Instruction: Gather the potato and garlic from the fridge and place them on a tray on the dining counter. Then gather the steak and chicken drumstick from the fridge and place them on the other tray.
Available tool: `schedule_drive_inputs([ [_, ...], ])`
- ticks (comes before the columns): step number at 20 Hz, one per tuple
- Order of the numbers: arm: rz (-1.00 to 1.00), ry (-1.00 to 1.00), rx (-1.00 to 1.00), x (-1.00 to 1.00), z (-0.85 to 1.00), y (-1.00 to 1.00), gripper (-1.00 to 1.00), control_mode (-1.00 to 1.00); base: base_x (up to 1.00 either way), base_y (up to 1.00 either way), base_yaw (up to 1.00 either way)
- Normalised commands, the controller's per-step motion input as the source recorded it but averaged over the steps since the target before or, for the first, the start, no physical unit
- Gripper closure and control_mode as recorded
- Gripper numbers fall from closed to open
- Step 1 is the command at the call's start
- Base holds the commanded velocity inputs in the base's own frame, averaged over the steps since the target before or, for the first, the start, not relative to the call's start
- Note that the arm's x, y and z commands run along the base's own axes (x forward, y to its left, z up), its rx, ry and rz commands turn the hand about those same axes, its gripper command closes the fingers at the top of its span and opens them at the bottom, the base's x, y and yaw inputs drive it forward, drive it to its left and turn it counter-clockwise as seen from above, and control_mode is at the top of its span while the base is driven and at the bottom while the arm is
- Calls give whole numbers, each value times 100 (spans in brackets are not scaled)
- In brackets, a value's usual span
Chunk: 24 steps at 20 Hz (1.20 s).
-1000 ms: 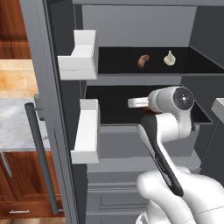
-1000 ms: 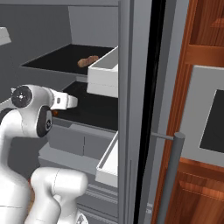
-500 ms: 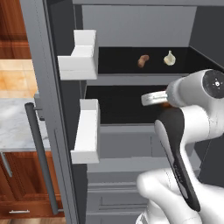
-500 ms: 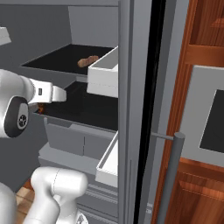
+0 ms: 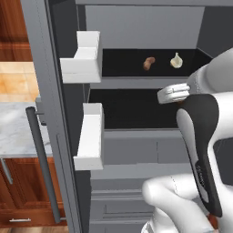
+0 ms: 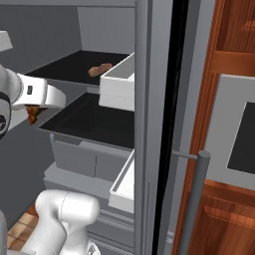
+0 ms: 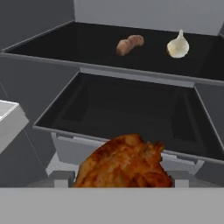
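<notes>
End effector (image 5: 175,93) sat just outside the open fridge (image 5: 136,150), clamped on the roasted chicken drumstick (image 7: 124,164) at its fingertips. Beyond and above it, on the upper black shelf (image 7: 65,43), lay the garlic (image 7: 178,46), with a brown potato (image 7: 129,44) to its left, apart.

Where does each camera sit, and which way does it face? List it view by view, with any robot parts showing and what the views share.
Left base view: behind the arm, on its left, facing forward and down into the open fridge; the white arm rises at lower right.
Right base view: behind on the right, facing the same fridge; the arm crosses the left edge.
Hand view: on the hand, facing the upper shelf, with browned meat close at the bottom.
Shared: all three show the potato; left base and hand views share the garlic.
</notes>
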Motion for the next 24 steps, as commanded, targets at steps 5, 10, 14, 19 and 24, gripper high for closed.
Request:
schedule_drive_inputs([
  [5, -10, -10, 0, -24, -8, -4, 100, -100, 0, 0, 0],
  [10, 0, -11, 0, -26, -8, -11, 100, -100, 0, 0, 0],
  [14, 10, -4, 0, -5, -20, -13, 100, -100, 0, 0, 0],
  [19, 6, -8, 0, -13, -28, -3, 100, -100, 0, 0, 0],
  [24, 4, -9, 0, -7, -28, -1, 100, -100, 0, 0, 0],
])
